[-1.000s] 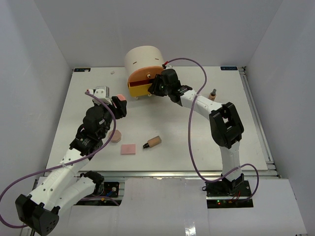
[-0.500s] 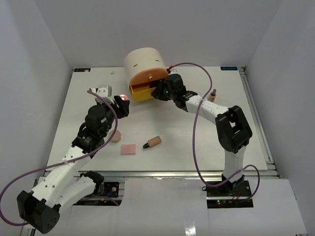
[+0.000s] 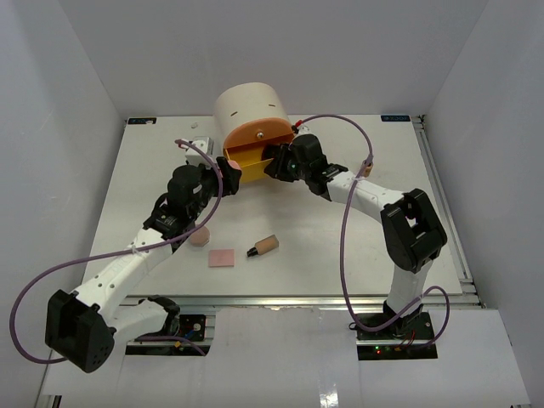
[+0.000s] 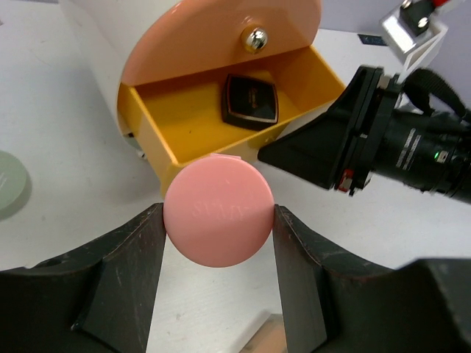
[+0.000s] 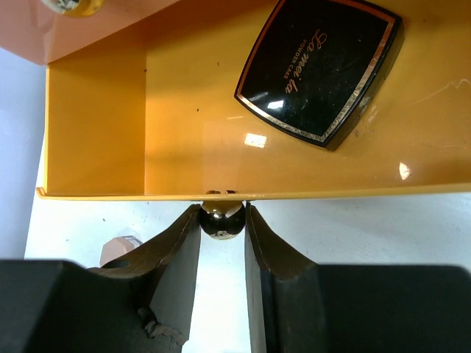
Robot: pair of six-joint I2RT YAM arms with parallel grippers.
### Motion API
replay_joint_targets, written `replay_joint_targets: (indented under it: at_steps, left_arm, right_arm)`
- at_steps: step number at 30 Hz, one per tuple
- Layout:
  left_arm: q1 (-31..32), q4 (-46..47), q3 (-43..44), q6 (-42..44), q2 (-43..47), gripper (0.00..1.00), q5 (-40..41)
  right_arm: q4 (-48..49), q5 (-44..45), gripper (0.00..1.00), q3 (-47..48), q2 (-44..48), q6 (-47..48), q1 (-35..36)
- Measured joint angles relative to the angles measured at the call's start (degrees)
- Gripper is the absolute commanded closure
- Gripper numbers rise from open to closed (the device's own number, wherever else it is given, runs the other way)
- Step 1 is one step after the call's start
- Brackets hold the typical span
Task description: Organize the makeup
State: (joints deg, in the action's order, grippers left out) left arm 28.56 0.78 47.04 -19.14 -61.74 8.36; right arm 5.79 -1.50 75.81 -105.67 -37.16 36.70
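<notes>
Gripping, left gripper [image 4: 218,220]: both fingers pressed on opposite edges of the pink round compact [image 4: 218,211], flat face toward the wrist camera.
Pink round compact position: off the table [image 3: 297,255], just at the near-left corner of the open yellow drawer [image 3: 249,158], not inside it.
Pink octagonal compact [image 3: 200,236]: flat on table, near front-left, partly tucked under the left arm in the top view.
Pink rectangular compact [image 3: 222,257]: flat on table, just right of the octagonal one, apart from it.
Lying tan bottle [image 3: 264,246]: on its side, black cap toward the rectangular compact, near it but not touching.
Cream cylinder [image 3: 249,106]: at back centre of table, yellow drawer pulled out from its base toward the arms.
Orange drawer [image 4: 221,37]: directly above the yellow one, shut, own gold knob on its front.
Black square compact [image 5: 320,70]: lying flat inside the yellow drawer, gold-trimmed lid up, toward one end.
Right gripper [image 5: 222,220]: closed on the drawer knob [image 5: 222,219] at the front wall of the yellow drawer, fingers on either side of it.
Standing tan bottle [image 3: 367,163]: upright on table to the right, partly behind the right arm's cable, well apart from the other makeup.
</notes>
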Motion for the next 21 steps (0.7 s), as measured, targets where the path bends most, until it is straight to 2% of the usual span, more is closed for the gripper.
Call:
replay_joint_targets:
  at_steps: [5,21]
  left_arm:
    - [0.0,1.6,4.2,0.1,-4.7,0.74,-1.4]
    - [0.0,4.3,11.7,1.3,-18.4,0.74,-2.1]
  right_arm:
    - [0.1,-0.2,0.79,-2.2,1.9,-0.1,0.2]
    - [0.4,-1.4,0.66,-4.2,3.4,-1.0,0.2]
